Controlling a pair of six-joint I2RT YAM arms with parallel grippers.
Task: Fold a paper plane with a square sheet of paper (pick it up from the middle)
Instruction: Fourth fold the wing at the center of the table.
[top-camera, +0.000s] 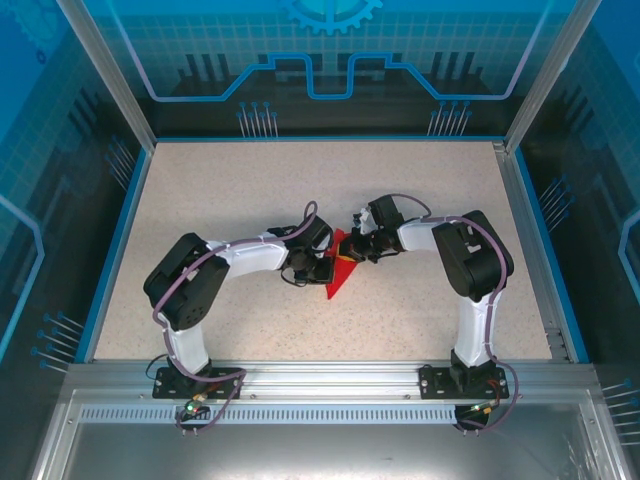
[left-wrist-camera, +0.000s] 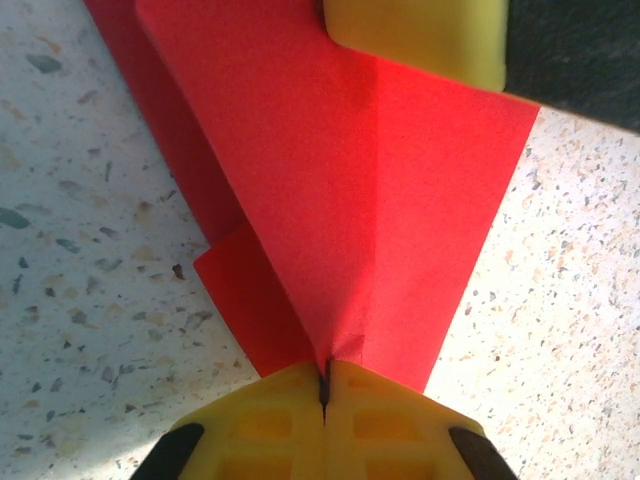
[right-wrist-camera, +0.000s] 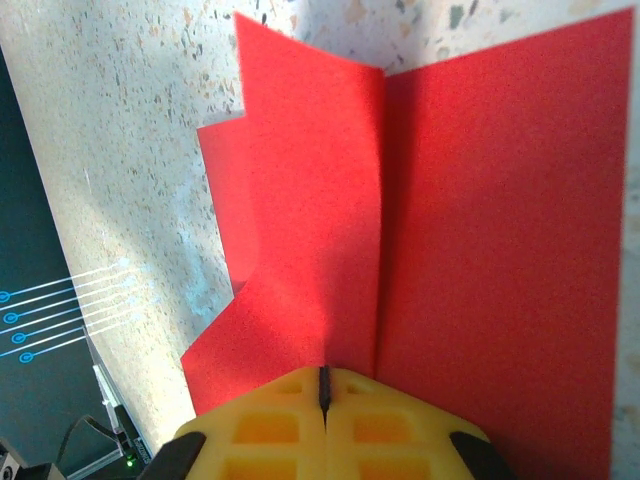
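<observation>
The square sheet of paper is bright red and folded into a pointed paper plane (top-camera: 338, 282) with a raised centre crease. It sits mid-table, its tip toward the near edge. My left gripper (top-camera: 327, 263) is shut on the centre crease; in the left wrist view the paper plane (left-wrist-camera: 400, 200) fans out from between my left gripper's (left-wrist-camera: 325, 378) closed yellow fingers. My right gripper (top-camera: 353, 247) is shut on the other end of the crease. In the right wrist view the paper plane (right-wrist-camera: 480, 200) rises from my right gripper (right-wrist-camera: 323, 378). A yellow right fingertip (left-wrist-camera: 420, 35) rests on the paper's right side.
The speckled beige table (top-camera: 220, 190) has a blue rim and glass walls around it. Both arms bend inward toward the middle, their bases on the metal rail (top-camera: 320, 375) at the near edge.
</observation>
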